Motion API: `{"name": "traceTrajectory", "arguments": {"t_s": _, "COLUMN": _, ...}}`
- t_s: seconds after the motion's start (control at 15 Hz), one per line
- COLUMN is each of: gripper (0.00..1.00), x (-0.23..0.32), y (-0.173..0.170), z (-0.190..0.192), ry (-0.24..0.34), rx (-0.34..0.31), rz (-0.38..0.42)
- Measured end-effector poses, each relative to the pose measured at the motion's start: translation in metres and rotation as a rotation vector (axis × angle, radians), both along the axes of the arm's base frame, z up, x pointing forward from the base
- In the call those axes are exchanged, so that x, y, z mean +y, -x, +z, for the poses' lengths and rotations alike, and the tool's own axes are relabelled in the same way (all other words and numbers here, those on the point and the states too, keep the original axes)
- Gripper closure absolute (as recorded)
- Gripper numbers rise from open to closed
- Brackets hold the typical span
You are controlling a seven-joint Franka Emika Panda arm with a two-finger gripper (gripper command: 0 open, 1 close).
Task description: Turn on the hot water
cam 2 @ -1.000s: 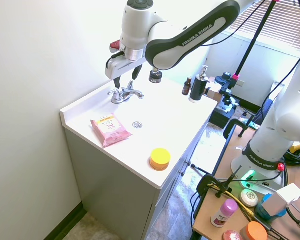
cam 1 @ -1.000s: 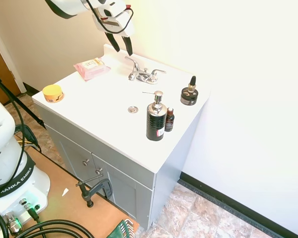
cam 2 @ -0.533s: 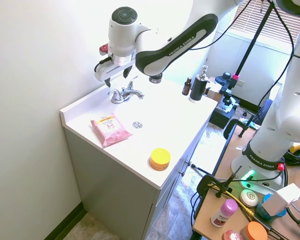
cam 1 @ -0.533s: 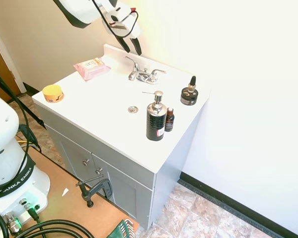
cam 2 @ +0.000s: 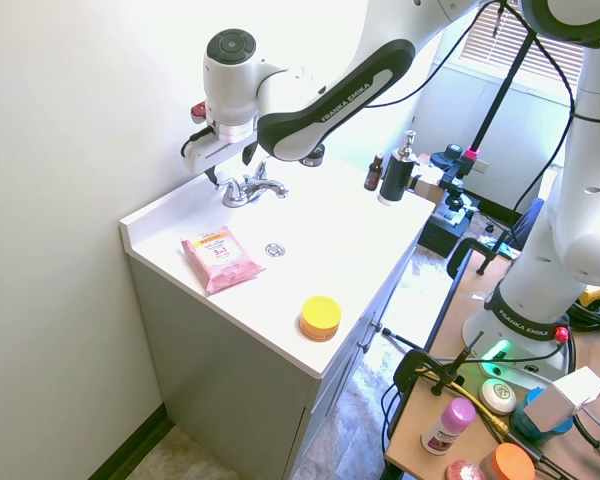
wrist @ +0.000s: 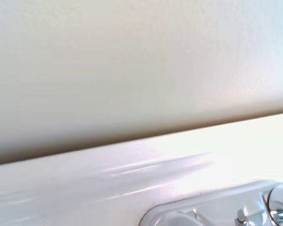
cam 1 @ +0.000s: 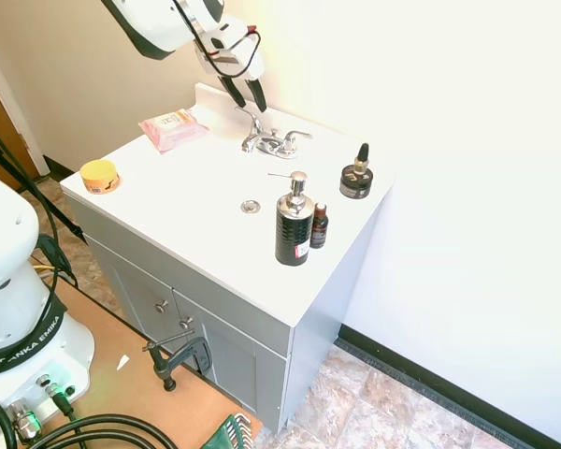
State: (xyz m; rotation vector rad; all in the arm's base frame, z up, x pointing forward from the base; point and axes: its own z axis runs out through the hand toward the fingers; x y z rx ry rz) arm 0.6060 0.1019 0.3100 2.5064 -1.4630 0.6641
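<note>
The small chrome faucet (cam 1: 273, 142) stands at the back of the white vanity top (cam 1: 196, 187). Its left lever, the hot water (cam 1: 254, 124), rises slanted toward the wall; in the second exterior view the hot water lever (cam 2: 230, 186) sits just under the fingers. My gripper (cam 1: 251, 105) hangs open over that lever, dark fingertips on either side of its upper end, close to the wall. I cannot tell whether they touch it. The wrist view shows only wall, backsplash and the blurred faucet base (wrist: 217, 209).
A black soap bottle (cam 1: 293, 229) with a chrome pump and a small brown bottle (cam 1: 319, 225) stand near the right front. A black jar (cam 1: 356, 179) sits right of the faucet. A pink wipes pack (cam 1: 173, 128), yellow tin (cam 1: 100, 175) and drain (cam 1: 251, 206) lie left and centre.
The gripper has moved down and toward the wall, from above the counter's back edge to right over the faucet's left lever. It stayed open.
</note>
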Motion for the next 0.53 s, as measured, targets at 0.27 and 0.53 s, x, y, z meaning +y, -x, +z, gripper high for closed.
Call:
{"name": "traceTrajectory", "arguments": {"t_s": 0.27, "gripper": 0.0, "x": -0.007, "y": 0.007, "z": -0.003, "ry": 0.008, "rx": 0.115, "rz": -0.006}}
{"name": "traceTrajectory", "arguments": {"t_s": 0.53, "gripper": 0.0, "x": -0.021, "y": 0.019, "z": -0.002, "ry": 0.036, "rx": 0.179, "rz": -0.009}}
